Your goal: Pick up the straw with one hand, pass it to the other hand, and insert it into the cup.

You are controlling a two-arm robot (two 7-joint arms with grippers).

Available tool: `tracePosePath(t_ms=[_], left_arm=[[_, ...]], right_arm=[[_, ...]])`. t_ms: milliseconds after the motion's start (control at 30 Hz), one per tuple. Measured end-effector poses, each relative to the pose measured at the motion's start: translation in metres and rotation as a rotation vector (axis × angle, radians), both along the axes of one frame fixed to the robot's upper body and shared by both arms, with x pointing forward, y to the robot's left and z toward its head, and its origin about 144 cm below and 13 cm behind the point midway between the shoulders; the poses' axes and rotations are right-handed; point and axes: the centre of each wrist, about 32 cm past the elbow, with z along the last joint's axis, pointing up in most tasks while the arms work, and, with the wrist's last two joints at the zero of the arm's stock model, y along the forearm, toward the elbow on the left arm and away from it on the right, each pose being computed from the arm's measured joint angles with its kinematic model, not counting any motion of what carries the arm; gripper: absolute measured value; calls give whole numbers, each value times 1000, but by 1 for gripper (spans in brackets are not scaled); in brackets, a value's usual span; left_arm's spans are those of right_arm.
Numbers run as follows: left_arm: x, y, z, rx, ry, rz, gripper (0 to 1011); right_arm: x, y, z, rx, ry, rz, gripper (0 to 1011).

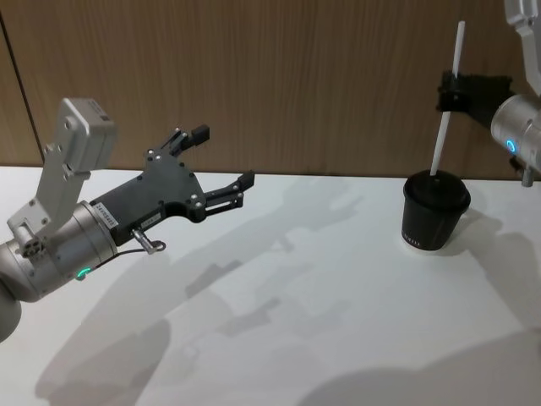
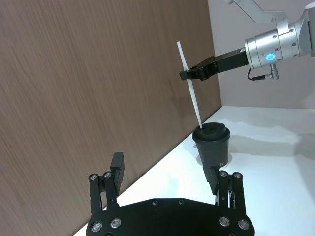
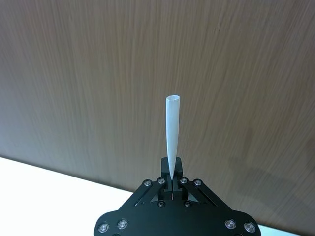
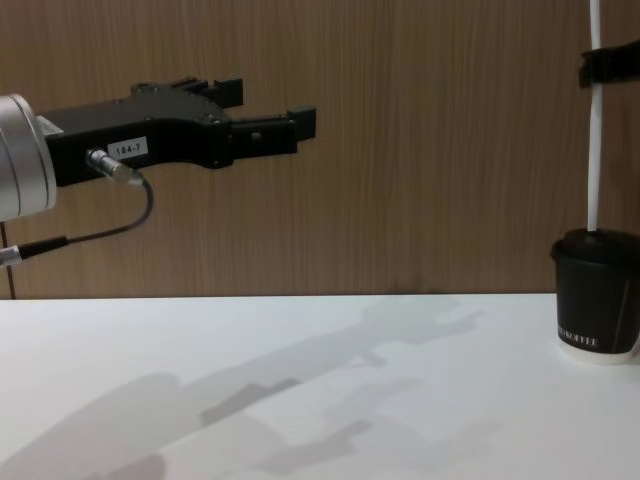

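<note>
At the left of the chest view you see the left gripper point(image 4: 295, 122), matte black and blocky, with a small white label reading "184-7" on its side, a silver plug below it and a thin dark cable point(image 4: 120, 225) looping down. Its two fingers stand apart and hold nothing; it hangs above the white table point(image 4: 300, 390), well apart from the cup. In the head view it sits at middle left on a brushed silver wrist with a green light.

At the right edge of the head view, the right gripper point(image 1: 448, 91) is clamped on the straw point(image 1: 447, 101), a thin, smooth white tube, tilted slightly. Its lower end meets the lid of the cup point(image 1: 433, 211), a black paper cup with small white lettering low on its side that you cannot read. Behind everything stands a brown wood-grain wall point(image 1: 296, 76).
</note>
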Motion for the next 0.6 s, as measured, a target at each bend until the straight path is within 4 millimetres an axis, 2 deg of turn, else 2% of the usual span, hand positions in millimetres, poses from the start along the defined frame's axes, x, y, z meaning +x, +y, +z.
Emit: tracePosePath(t_ms=[600], left_arm=[[0,0,0,0,0,0,1003]], right_arm=[[2,-2,-4,0,13,-5,6]])
